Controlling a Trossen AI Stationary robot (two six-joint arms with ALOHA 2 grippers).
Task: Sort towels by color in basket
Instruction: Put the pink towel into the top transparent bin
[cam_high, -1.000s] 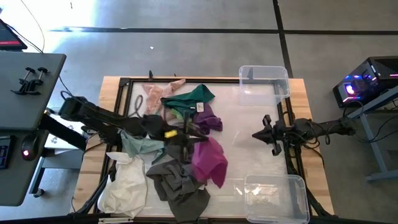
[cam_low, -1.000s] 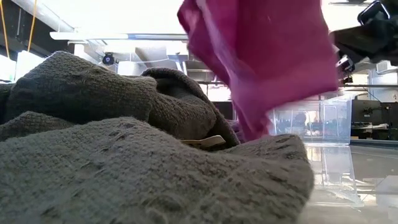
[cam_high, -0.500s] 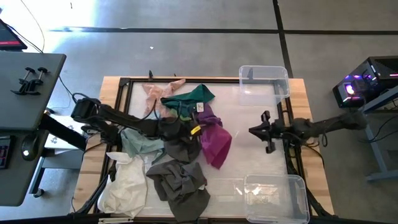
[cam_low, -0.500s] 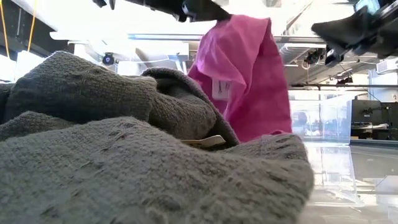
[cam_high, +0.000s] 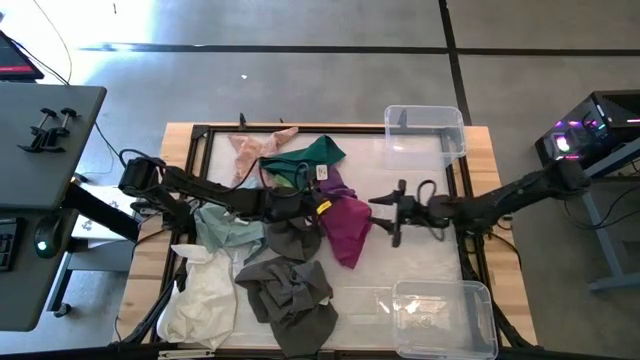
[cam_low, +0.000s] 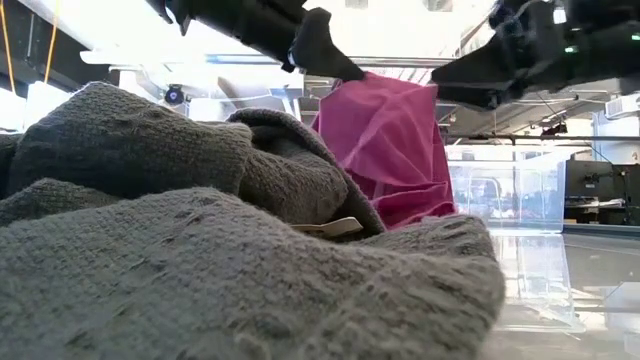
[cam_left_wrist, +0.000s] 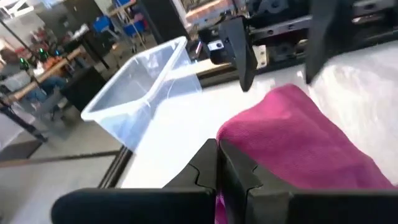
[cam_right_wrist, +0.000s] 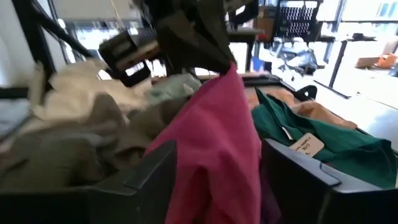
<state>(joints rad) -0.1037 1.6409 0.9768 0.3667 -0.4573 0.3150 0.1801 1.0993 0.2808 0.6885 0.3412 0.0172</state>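
I can read nothing: the tag (cam_right_wrist: 306, 146) on the dark green towel (cam_right_wrist: 329, 146) carries print too small to read

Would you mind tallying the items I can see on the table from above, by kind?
Towel pile, colours visible: 7, including the magenta towel held by the left gripper
Clear plastic bins: 2
Grippers, including the right gripper: 2
Total: 11

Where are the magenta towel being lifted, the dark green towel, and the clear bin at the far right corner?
magenta towel (cam_high: 347, 228), high view, middle of the hanging cloth.
dark green towel (cam_high: 312, 157), high view, its broad upper fold.
clear bin (cam_high: 425, 118), high view, its far rim.
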